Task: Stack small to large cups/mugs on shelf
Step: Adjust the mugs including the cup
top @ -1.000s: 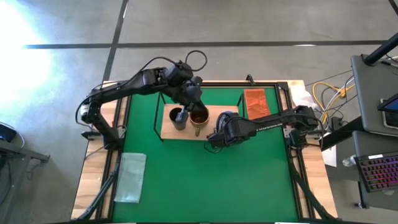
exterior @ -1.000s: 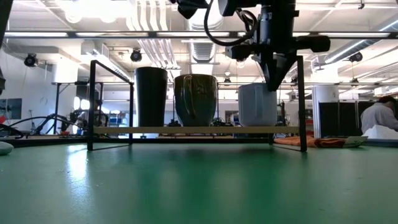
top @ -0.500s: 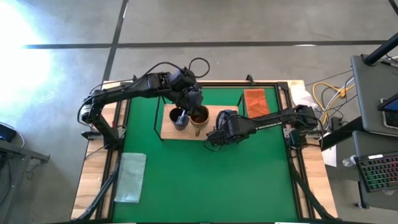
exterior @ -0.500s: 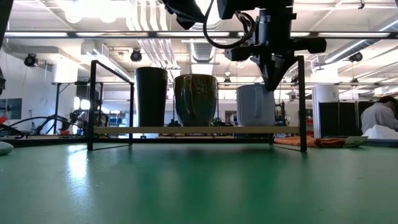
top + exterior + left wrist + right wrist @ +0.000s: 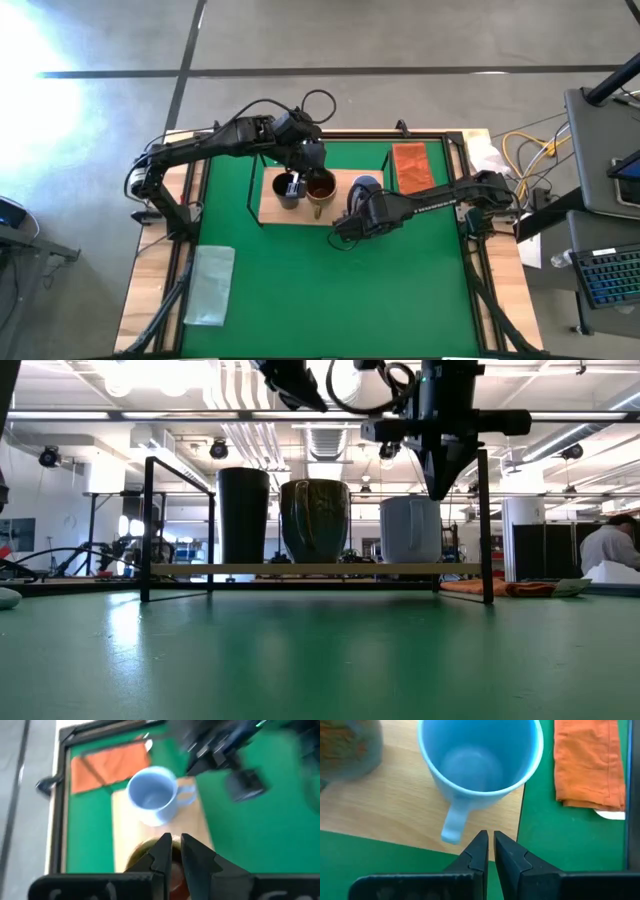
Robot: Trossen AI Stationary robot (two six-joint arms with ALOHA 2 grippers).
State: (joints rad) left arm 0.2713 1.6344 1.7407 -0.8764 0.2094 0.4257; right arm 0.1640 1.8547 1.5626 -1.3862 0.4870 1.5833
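The light-wood shelf [image 5: 272, 205] holds three vessels standing upright in a row: the black cup [image 5: 289, 188], the brown-gold mug [image 5: 320, 187] and the pale blue mug [image 5: 366, 186]. They also show in the low view: the black cup [image 5: 243, 515], the brown-gold mug [image 5: 315, 520] and the blue mug [image 5: 410, 528]. My right gripper [image 5: 490, 842] is shut and empty. It points down over the shelf's near edge, just beside the blue mug's handle [image 5: 452, 827]. My left gripper [image 5: 173, 845] is shut and empty, above the brown-gold mug [image 5: 142, 855].
An orange-brown folded cloth [image 5: 412, 165] lies right of the shelf at the far side. A pale translucent cloth [image 5: 210, 285] lies at the near left. Black wire frames [image 5: 147, 525] stand at the shelf's ends. Green mat spreads toward the near edge. A person sits far right in the room [image 5: 610, 550].
My right gripper has barely moved beside the blue mug. My left gripper has shifted slightly above the cups. The three vessels stand where they were.
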